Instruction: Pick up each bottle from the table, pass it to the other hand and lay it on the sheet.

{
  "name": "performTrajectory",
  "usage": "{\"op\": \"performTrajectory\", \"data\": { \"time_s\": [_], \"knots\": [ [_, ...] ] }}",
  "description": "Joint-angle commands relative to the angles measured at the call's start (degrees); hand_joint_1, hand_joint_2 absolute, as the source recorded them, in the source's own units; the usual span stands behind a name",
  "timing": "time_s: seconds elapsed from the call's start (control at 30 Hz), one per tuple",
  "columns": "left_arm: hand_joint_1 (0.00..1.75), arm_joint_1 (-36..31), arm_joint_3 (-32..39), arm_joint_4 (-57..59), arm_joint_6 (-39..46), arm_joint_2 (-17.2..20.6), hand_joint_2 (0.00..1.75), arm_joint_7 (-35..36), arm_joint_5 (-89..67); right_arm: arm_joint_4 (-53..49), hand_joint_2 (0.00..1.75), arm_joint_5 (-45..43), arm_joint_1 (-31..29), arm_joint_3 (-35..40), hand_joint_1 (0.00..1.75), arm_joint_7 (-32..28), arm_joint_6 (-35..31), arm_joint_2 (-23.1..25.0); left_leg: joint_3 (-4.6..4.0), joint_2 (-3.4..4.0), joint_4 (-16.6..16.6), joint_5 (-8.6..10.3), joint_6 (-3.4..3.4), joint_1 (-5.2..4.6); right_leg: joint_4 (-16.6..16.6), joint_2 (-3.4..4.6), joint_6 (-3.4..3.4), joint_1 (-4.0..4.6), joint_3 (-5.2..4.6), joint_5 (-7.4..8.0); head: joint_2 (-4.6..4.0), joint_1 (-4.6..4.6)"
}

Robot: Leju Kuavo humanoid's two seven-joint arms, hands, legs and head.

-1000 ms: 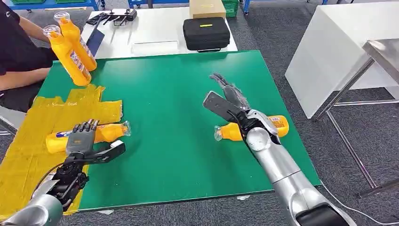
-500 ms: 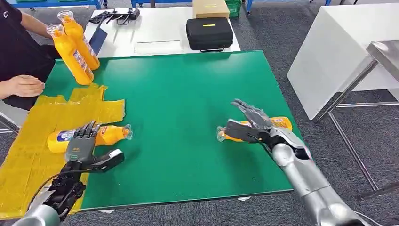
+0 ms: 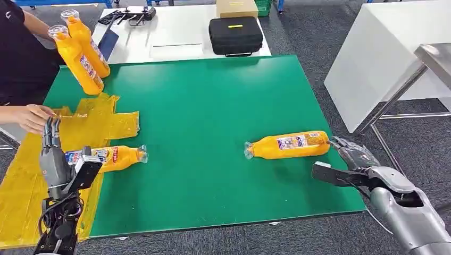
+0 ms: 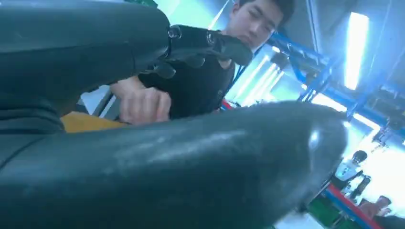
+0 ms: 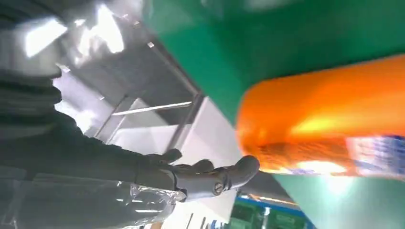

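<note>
Landmark: green rectangular mat (image 3: 202,106).

Nearest, off mat's near-right corner: right hand (image 3: 351,164), fingers spread, thumb stuck out toward mat, holding nothing. Just beyond it, on mat near right edge: orange plastic bottle w/ printed label (image 3: 287,145), lying flat, clear cap pointing toward mat centre, base end close to fingertips, apparently not touching. In right wrist view, bottle base (image 5: 329,119) blurred, fingers (image 5: 205,176) beside it, no contact seen.

Risk here (judgement): round bottle on its side, free to roll; glancing finger touch at base could spin it or push it off mat's right edge. Thumb low at edge could snag mat.

Off mat's near-left corner: left hand (image 3: 58,159), raised, fingers straight up, thumb out, empty. Beside it, second orange bottle (image 3: 109,157) lying on crumpled yellow plastic sheet (image 3: 101,125) at mat's left edge.

Further risk: person's hand (image 3: 32,116) on sheet, near left hand; collision possible if either swings.

Far-left corner: two more upright-leaning orange bottles (image 3: 80,50).
</note>
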Motion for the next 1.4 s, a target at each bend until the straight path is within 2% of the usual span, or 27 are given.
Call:
{"op": "performTrajectory", "data": {
  "time_s": [0.03, 0.23, 0.3, 0.37, 0.4, 0.43, 0.47, 0.57, 0.83, 0.97, 1.13, 1.4],
  "knots": [
    [0.00, 1.29, 0.61, -2.48, -0.19, -2.26, 0.00, 0.06, -0.11, 7.35, 1.75, 1.21, -2.20, -1.94, 0.00, -1.87, -2.09, -1.20, 0.26, 0.00, -0.08, -0.09, -0.05, 0.03, -0.10, -0.06, -0.03, 0.04, 0.29, -0.08, 0.00, 0.00],
    [0.00, 2.90, 1.59, -4.69, -0.19, -3.06, 0.00, 0.06, -0.38, 15.23, 1.75, 7.01, -8.76, 2.82, 0.00, -4.08, -8.15, 6.48, 0.45, 0.35, -0.21, -0.11, -0.08, 0.18, -0.26, 0.36, -0.07, 0.12, 0.41, 0.02, 0.00, 0.02],
    [0.00, 2.67, 1.34, -4.02, -0.19, -2.78, 0.00, 0.06, -0.39, 19.85, 1.75, 8.78, -14.11, 5.37, 0.00, -4.14, -9.32, 9.39, 0.25, 0.41, -0.14, -0.07, -0.06, 0.15, -0.17, 0.44, -0.06, 0.08, 0.24, 0.07, 0.00, 0.02],
    [0.00, 2.32, 1.26, -3.77, -0.19, -2.67, 0.00, 0.06, -0.55, 20.80, 1.75, 8.80, -15.02, 5.80, 0.00, -4.33, -10.05, 9.86, 0.18, 0.41, -0.11, -0.07, -0.07, 0.14, -0.11, 0.44, -0.06, 0.06, 0.20, 0.05, 0.00, -0.02],
    [0.00, 2.40, 1.61, -4.16, -0.19, -2.78, 0.00, 0.06, -0.70, 21.13, 1.75, 8.91, -15.19, 6.12, 0.00, -4.65, -11.08, 9.95, 0.56, 0.68, -0.25, -0.17, -0.15, 0.21, -0.25, 0.65, -0.13, 0.15, 0.49, 0.04, 0.00, 0.00],
    [0.00, 2.46, 1.57, -4.29, -0.19, -2.69, 0.00, 0.06, -0.53, 21.52, 1.75, 8.92, -15.55, 6.34, 0.00, -4.66, -10.98, 10.19, 0.26, 0.50, -0.11, -0.06, -0.09, 0.19, -0.14, 0.42, -0.08, 0.11, 0.22, 0.05, 0.00, 0.00],
    [0.00, 2.37, 1.62, -4.13, -0.19, -2.59, 0.00, 0.06, -0.45, 22.53, 1.75, 9.05, -16.36, 6.82, 0.00, -4.85, -10.71, 10.44, 0.44, 0.56, -0.16, -0.11, -0.12, 0.22, -0.18, 0.46, -0.11, 0.15, 0.37, 0.01, 0.00, -0.02],
    [0.00, 1.31, 0.25, -2.74, -0.19, -2.25, 0.00, 0.06, 0.67, 27.27, 1.75, 9.37, -19.68, 8.76, 0.00, -5.78, -9.80, 11.42, 0.27, 0.41, -0.09, -0.04, -0.05, 0.19, -0.10, 0.39, -0.06, 0.10, 0.22, 0.02, 0.00, 0.00],
    [0.00, 0.75, -0.02, -2.78, -0.19, -2.73, 0.00, 0.06, 0.25, 30.77, 1.75, 9.24, -21.01, 10.03, 0.00, -7.24, -10.44, 11.81, 0.24, 0.28, -0.07, -0.03, -0.03, 0.20, -0.06, 0.25, -0.05, 0.10, 0.25, -0.03, 0.00, 0.02],
    [0.00, 0.01, -0.55, -2.70, -0.19, -3.00, 0.00, 0.06, 0.47, 37.01, 1.75, 9.93, -24.36, 12.77, 0.00, -7.20, -8.84, 13.96, 0.31, 0.32, -0.08, -0.06, -0.05, 0.22, -0.07, 0.29, -0.08, 0.11, 0.31, -0.04, 0.00, 0.00],
    [0.00, 0.01, -0.55, -2.70, -0.19, -3.00, 0.00, 0.06, 0.47, 37.01, 1.75, 9.93, -24.36, 12.77, 0.00, -7.20, -8.84, 13.96, 0.22, 0.26, -0.07, -0.02, -0.04, 0.20, -0.05, 0.23, -0.07, 0.09, 0.23, -0.02, 0.00, 0.00],
    [0.00, -1.99, -3.53, -1.06, -0.19, -2.39, 0.00, 0.06, 2.48, 50.19, 1.75, 11.61, -28.95, 16.30, 0.00, -6.45, -9.37, 17.32, 0.21, 0.21, -0.05, 0.02, -0.02, 0.19, -0.04, 0.17, -0.04, 0.09, 0.21, -0.02, 0.00, 0.00]
  ]
}}
